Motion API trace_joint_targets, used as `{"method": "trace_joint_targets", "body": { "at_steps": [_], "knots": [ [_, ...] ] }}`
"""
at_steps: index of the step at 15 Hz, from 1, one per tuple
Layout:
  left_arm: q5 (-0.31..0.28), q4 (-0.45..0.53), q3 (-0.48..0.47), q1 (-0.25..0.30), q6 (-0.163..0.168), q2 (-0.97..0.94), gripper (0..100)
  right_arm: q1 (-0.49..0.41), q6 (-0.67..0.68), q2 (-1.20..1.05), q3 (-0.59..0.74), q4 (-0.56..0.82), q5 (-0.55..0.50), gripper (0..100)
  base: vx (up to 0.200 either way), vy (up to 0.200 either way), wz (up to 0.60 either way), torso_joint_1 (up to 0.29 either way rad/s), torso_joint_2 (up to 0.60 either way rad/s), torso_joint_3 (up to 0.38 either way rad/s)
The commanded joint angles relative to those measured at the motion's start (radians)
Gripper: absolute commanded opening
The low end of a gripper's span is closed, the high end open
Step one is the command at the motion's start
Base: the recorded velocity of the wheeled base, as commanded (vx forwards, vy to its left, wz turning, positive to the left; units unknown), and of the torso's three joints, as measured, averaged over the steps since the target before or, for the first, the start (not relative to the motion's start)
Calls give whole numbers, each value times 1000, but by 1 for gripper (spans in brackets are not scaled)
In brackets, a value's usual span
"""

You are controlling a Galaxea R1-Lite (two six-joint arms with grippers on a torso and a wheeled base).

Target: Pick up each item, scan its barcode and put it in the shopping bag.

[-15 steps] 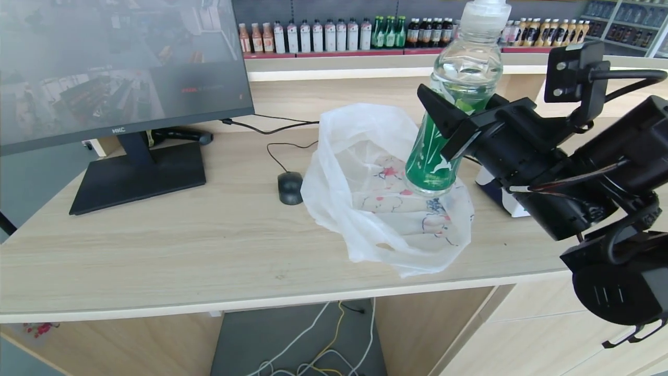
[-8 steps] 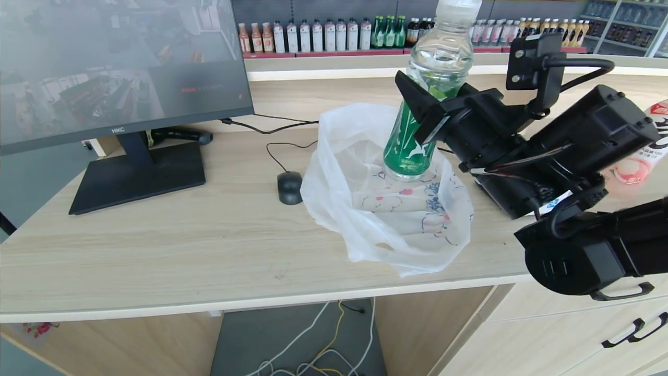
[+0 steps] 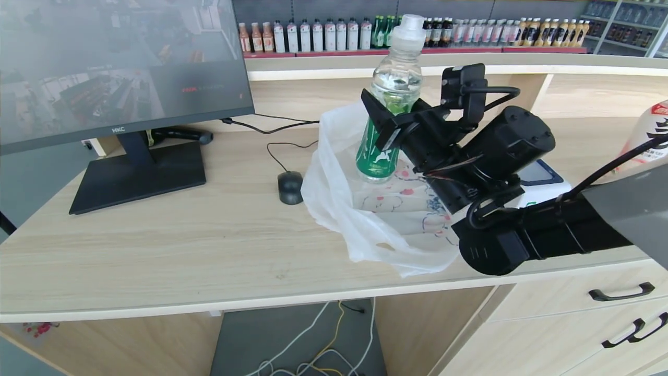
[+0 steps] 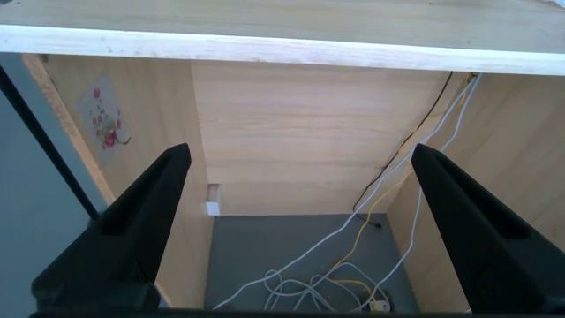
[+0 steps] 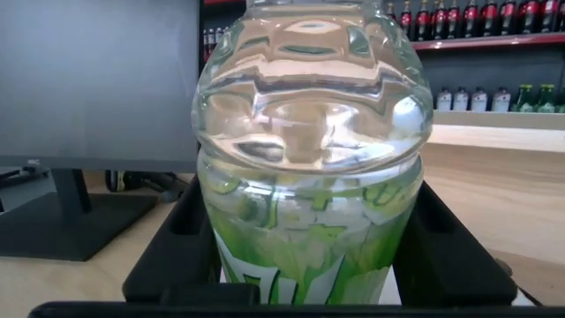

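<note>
Pale wood-grain bench (image 3: 156, 245) runs across a shop. A long shelf of drinks (image 3: 334, 34) lines the wall behind it, and drawers (image 3: 574, 313) sit under its right end. A dark monitor (image 3: 115, 68) stands at the bench's back left corner, with a black mouse (image 3: 290, 187) near the middle.

Just right of the mouse the white shopping bag (image 3: 339, 209) lies slumped and open, reaching almost to the front edge. The right gripper (image 3: 378, 117) has its jaws clamped on the green-labelled bottle (image 3: 389, 109) at mid-height. The bottle is close to upright, cap up, with its base over the bag's open mouth; whether it touches the plastic cannot be told. The right wrist view shows the clear shoulder of the bottle (image 5: 309, 177) between the black fingers.

A white device with a dark screen (image 3: 543, 183) sits toward the right end, beyond the arm, and a pale bottle (image 3: 649, 130) stands at the far right.

The left gripper (image 4: 300, 155) hangs below the front edge, jaws spread wide and holding nothing. It faces the recess where loose cables (image 4: 353, 265) trail.
</note>
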Motion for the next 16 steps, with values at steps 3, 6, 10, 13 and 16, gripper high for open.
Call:
{"method": "trace_joint_targets", "body": {
  "at_steps": [3,6,10,13,16],
  "knots": [
    [0,0,0,0,0,0,100,-1,1,81,-38,-1,0,0,0,0,0,0,0,0],
    [0,0,0,0,0,0,100,-1,1,93,-40,1,2,0,0,0,0,0,0,0],
    [0,0,0,0,0,0,100,1,-1,92,-32,39,0,0,0,0,0,0,0,0],
    [0,0,0,0,0,0,100,2,-1,92,-29,42,0,0,0,0,0,0,0,0],
    [0,0,0,0,0,0,100,2,-1,93,-20,44,2,0,0,0,0,0,0,0]
  ]
}}
